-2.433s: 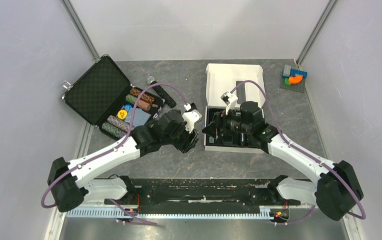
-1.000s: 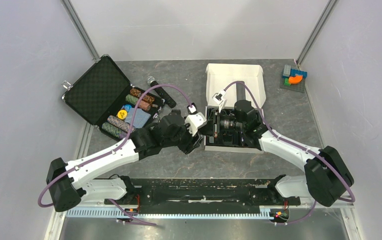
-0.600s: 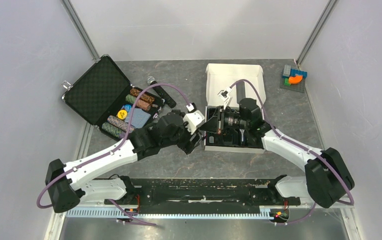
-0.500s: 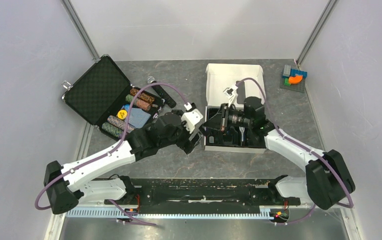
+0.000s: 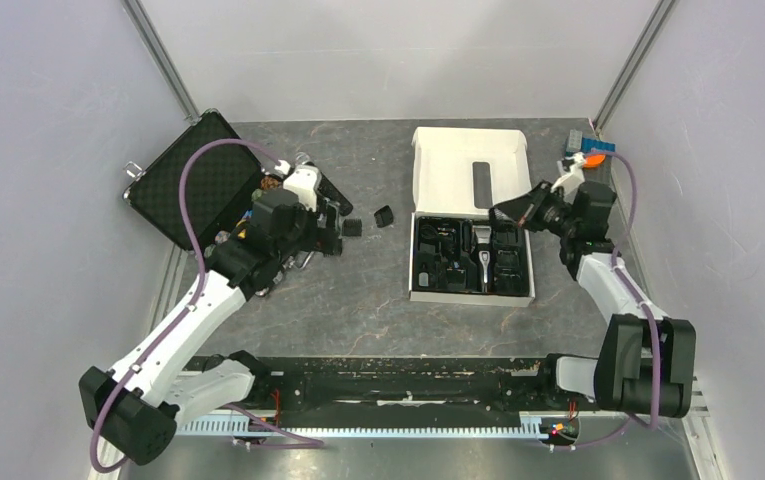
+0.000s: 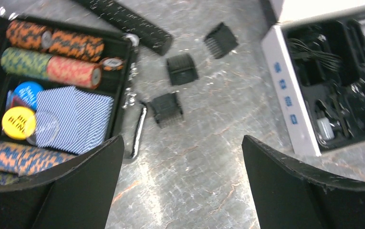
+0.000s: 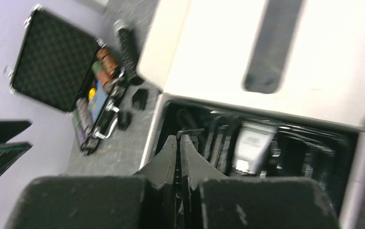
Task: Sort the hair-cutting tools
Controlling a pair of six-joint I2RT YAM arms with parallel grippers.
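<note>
Open chip case (image 5: 193,185) at the table's left rear corner, chips and cards inside. Just right of it the left gripper (image 6: 181,143), jaws wide, holding nothing. Three black comb attachments (image 6: 182,68) lie loose on the table between case and white box (image 5: 473,297), with a microphone (image 6: 128,21) just behind them. Silver-and-black clipper (image 5: 479,250) sits mid-box in the black tray. Over the box's right rear corner the right gripper (image 7: 178,138), jaws closed on a thin dark thing.

The yellow chip (image 6: 18,122) left of the left hand (image 6: 181,143) seems to read "BIG BLIND"; blue print on the white box (image 6: 285,90) is illegible.
</note>
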